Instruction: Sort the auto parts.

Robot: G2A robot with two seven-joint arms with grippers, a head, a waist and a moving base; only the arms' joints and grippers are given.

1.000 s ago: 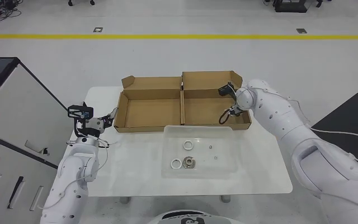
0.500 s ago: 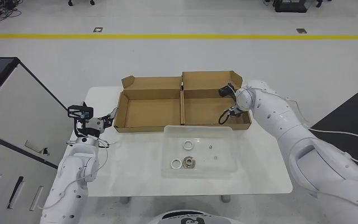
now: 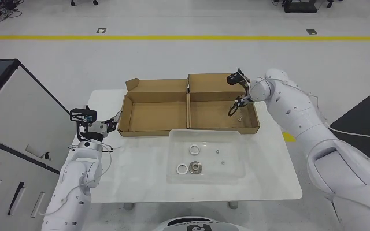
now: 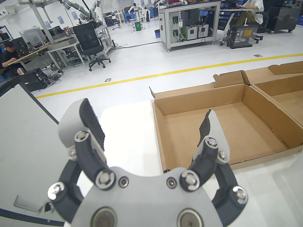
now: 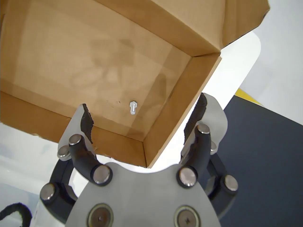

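Two open cardboard boxes stand side by side, the left box (image 3: 153,112) bare inside and the right box (image 3: 222,112) holding one small silver bolt (image 5: 132,107) near its front right corner. My right gripper (image 3: 236,110) (image 5: 142,105) hangs open above that corner with nothing between its fingers. In front of the boxes a clear tray (image 3: 231,173) holds two white rings (image 3: 194,149) (image 3: 182,169), a metal hub (image 3: 195,168) and two tiny parts (image 3: 217,151). My left gripper (image 3: 113,120) (image 4: 146,108) is open and holds nothing, just left of the left box (image 4: 213,124).
The white table (image 3: 144,173) has free room left and right of the tray. The boxes' raised flaps (image 3: 156,85) stand along the far side. A grey panel (image 3: 23,110) leans beside the table's left edge.
My right gripper has risen and shifted toward the far right of the right box. The left arm and the tray's parts have not moved.
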